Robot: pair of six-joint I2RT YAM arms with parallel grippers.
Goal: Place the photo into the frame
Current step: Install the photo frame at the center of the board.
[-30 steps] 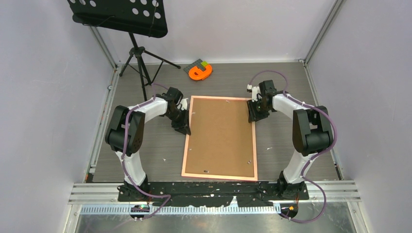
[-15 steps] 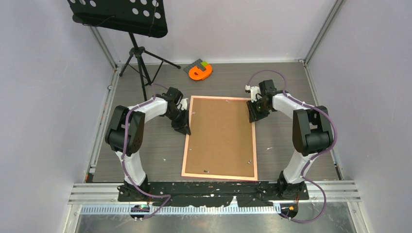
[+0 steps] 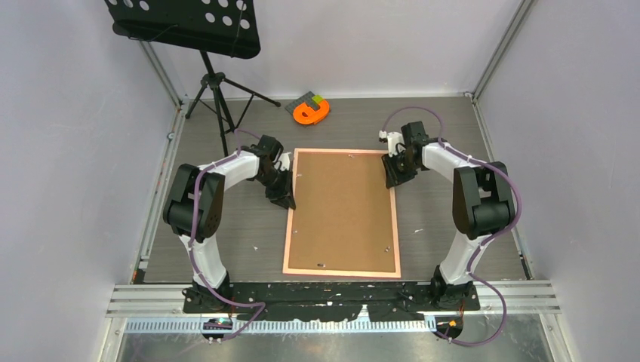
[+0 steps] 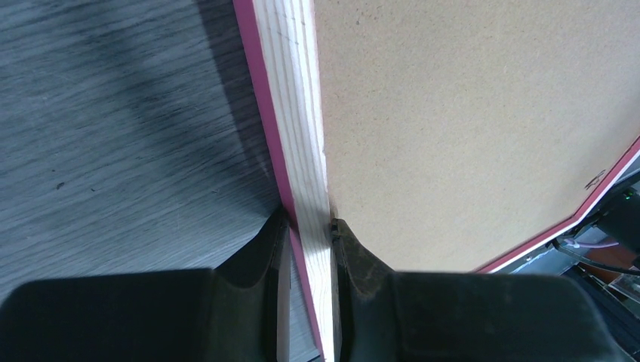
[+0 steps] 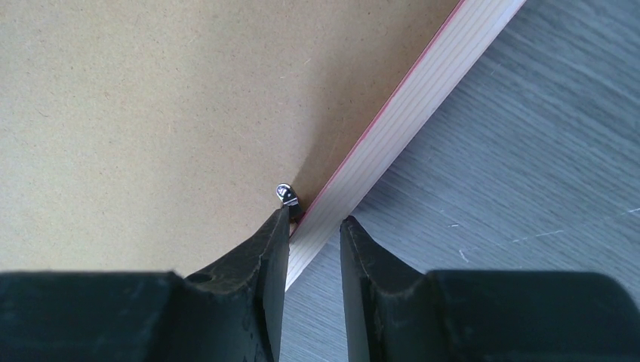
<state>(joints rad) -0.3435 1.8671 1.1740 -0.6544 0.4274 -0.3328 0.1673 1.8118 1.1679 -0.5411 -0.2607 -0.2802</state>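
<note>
A large thin rectangular picture frame with a narrow salmon-pink border (image 3: 340,274) lies flat and face down on the grey wood-grain table (image 3: 453,234), between the two arms; a plain brown fibreboard backing (image 3: 343,211) fills its opening, with small metal tabs along the inner edge. The left gripper (image 4: 308,220) is clamped on the frame's left rail about midway along it, one black finger (image 4: 273,253) pressed against the pink outer face and the other against the inner side by the board. The right gripper (image 5: 315,217) straddles the right rail near its far corner; its inner finger (image 5: 273,249) sits just beside a small shiny metal tab (image 5: 287,194); whether the jaws actually pinch the rail I cannot tell. Beyond the frame's far edge, well apart from it, lies a small orange tape-like object (image 3: 312,113); a black perforated music stand on a tripod (image 3: 189,26) stands at the far left, one leg near the left arm.
</note>
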